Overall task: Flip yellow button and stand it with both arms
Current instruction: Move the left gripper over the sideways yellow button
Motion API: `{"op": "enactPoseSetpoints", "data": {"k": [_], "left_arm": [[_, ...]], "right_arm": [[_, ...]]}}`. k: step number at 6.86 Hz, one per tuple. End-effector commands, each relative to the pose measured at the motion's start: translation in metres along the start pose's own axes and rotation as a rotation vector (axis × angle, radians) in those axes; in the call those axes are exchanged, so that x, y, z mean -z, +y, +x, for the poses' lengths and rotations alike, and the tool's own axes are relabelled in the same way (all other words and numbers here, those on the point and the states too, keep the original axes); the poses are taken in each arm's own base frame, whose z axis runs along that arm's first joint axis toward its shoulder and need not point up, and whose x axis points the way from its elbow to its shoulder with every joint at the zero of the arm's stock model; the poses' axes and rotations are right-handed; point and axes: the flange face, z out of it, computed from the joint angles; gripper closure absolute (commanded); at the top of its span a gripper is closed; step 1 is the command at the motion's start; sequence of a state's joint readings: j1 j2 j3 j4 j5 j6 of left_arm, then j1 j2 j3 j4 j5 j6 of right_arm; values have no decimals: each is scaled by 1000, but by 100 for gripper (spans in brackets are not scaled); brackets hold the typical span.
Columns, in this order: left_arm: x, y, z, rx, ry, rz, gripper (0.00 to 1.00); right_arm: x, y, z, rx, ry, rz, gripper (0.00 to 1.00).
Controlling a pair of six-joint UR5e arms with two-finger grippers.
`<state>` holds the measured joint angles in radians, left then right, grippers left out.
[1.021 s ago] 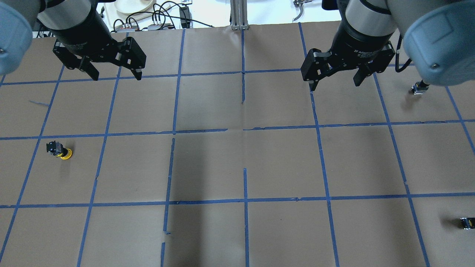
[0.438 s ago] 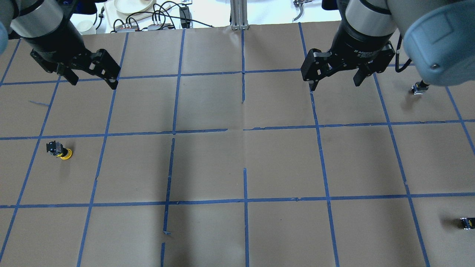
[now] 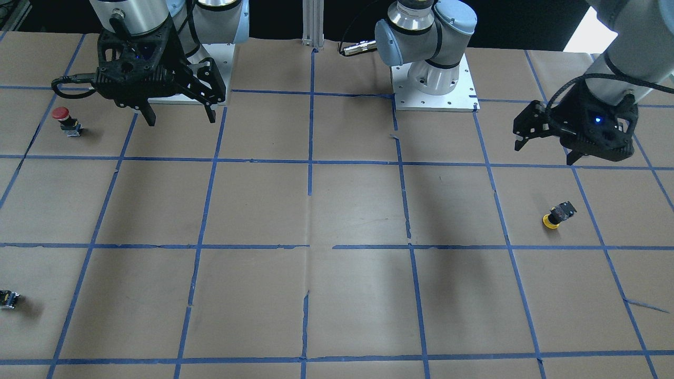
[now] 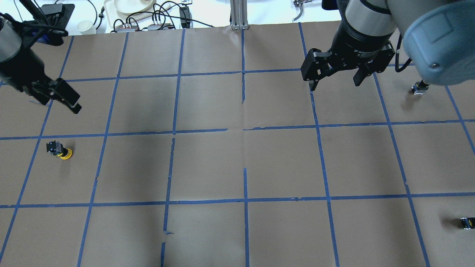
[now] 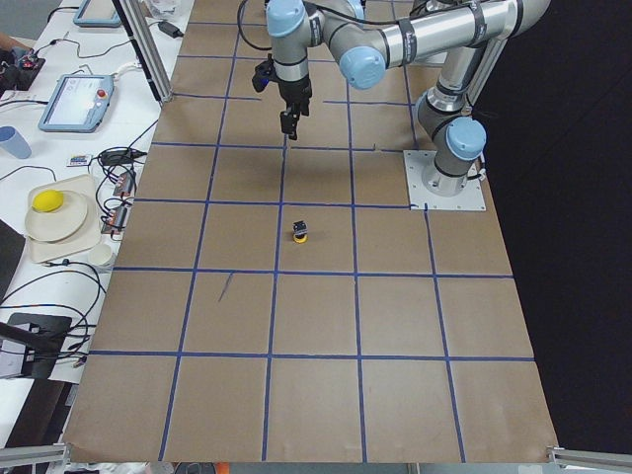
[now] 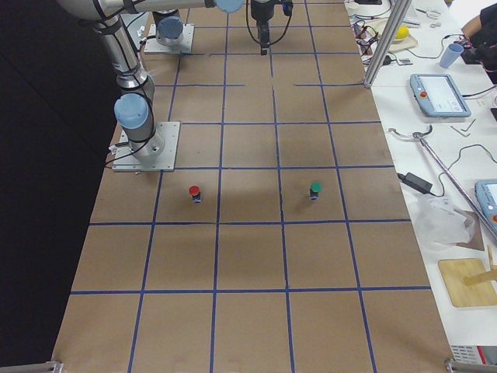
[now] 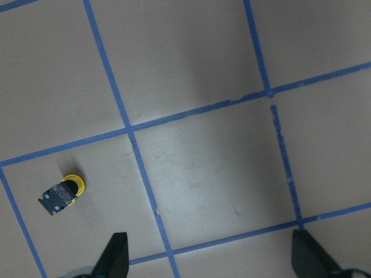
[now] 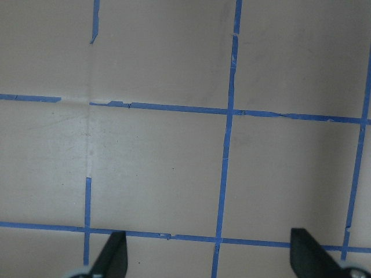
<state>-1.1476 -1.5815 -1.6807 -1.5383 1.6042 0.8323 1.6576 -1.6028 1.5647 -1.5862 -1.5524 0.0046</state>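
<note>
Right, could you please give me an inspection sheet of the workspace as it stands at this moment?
Surface: brown paper-covered table, gridded with blue tape.
Job's things: small yellow-capped push button appears to rest cap-down with its black body uppermost, untouched, on the robot's left.
Clutter: small red-capped button and small green-capped button, both cap-up on the robot's right.
End effectors: left end effector open, empty, clear of the yellow button; right end effector open, empty.
Cables: black cable loops off the right wrist; tangled leads lie beyond the table.
Surroundings: white side bench carrying a cream plate and a tablet.
</note>
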Motion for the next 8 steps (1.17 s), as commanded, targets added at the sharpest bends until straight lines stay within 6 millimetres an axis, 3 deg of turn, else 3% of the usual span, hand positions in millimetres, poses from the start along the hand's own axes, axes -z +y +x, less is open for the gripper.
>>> {"op": "enactPoseSetpoints", "data": {"k": [1, 2, 3, 4, 5, 8], "left_arm": [[-37, 35, -57, -174, -25, 15, 2], [-69, 45, -77, -354, -72, 2, 3], [-103, 71, -105, -424, -116, 22, 3], [-133, 86, -110, -440, -101, 38, 3], [-150, 83, -110, -564, -66, 79, 3], [-182, 65, -140, -630, -110, 95, 4]], "right_arm": [[0, 0, 0, -1, 0, 0, 0], [0, 0, 0, 1, 0, 0, 0], [0, 0, 0, 1, 0, -1, 0], [0, 0, 0, -1, 0, 0, 0], [1, 1, 0, 1, 0, 0, 0], [1, 1, 0, -1, 0, 2, 0]]}}
